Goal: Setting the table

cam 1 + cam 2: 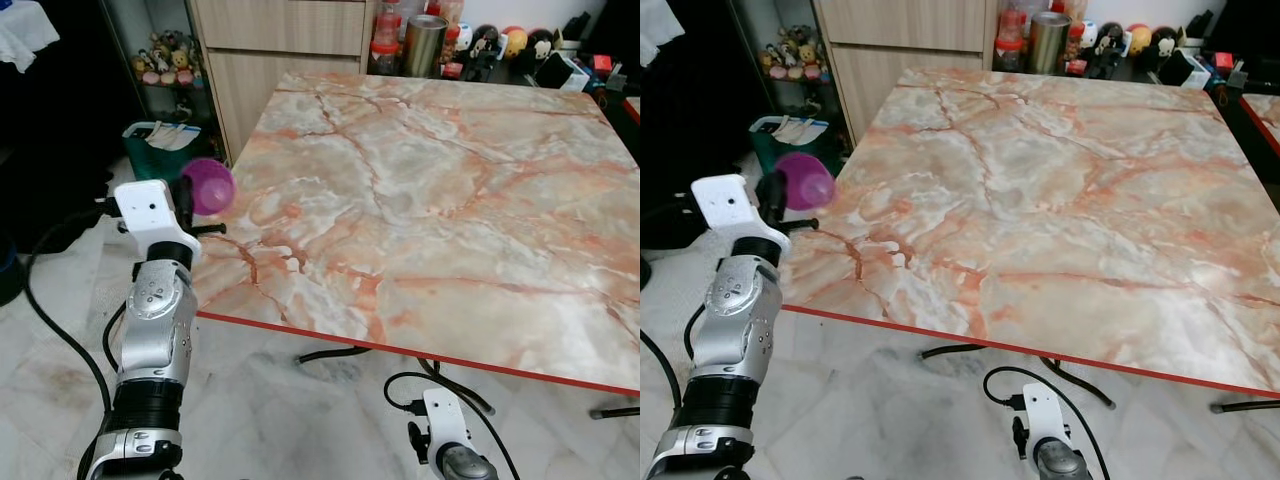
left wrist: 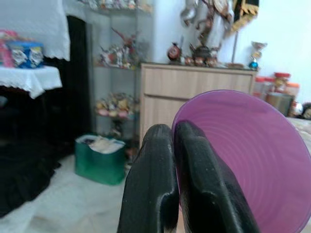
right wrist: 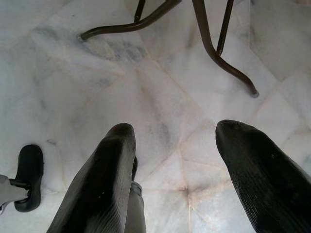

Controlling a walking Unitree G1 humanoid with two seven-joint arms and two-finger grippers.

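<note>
The table point(image 1: 450, 210) takes the centre and right of the frame; the cup point(image 1: 209, 186) sits at its left edge; the bin point(image 1: 160, 150) lies upper left; the cabinet point(image 1: 285, 40) stands behind, top centre.

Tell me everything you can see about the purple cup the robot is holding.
The purple cup looks like translucent plastic, round, with faint rings inside. It is tipped on its side, its open mouth facing the left wrist camera. The left gripper holds it by the rim, one of the fingers inside the cup and the other outside, pinched shut on the wall. It hangs in the air beside the near left edge of the marble-patterned table, not resting on it. It appears empty.
</note>
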